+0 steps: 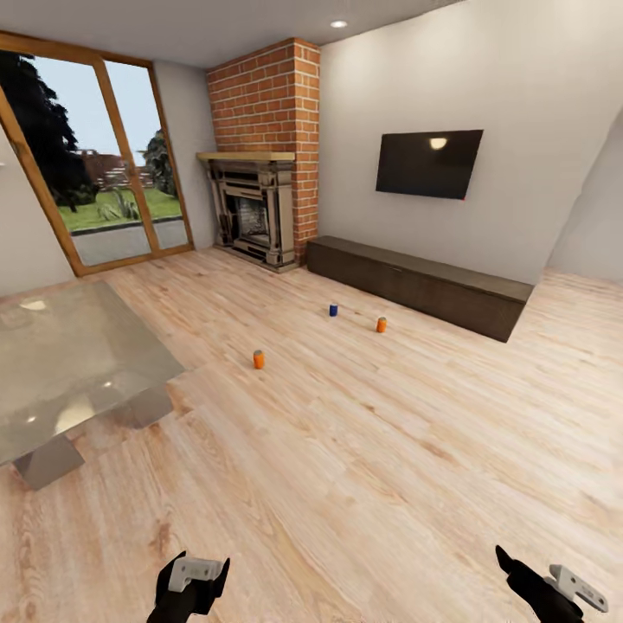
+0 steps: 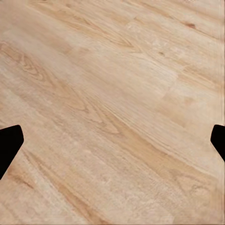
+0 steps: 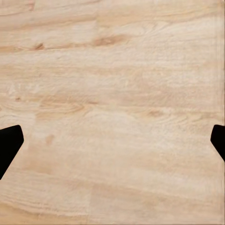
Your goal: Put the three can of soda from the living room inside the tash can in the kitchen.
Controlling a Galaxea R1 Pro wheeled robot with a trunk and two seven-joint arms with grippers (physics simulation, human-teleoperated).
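Both arms low over the wood floor (image 1: 363, 484), left gripper (image 2: 112, 140) and right gripper (image 3: 112, 140) spread wide and holding nothing. Nothing collected yet, by the look of it; whole task still ahead. Further out, taking the fireplace (image 1: 255, 216) as landmark: nearest orange can (image 1: 258, 359) well in front of it, second orange can (image 1: 381, 324) in front and toward the long cabinet (image 1: 420, 281), a blue can (image 1: 333, 310) between them. Glass table (image 1: 69, 372) near the path on the window side; otherwise open floor. Trash can not seen here.
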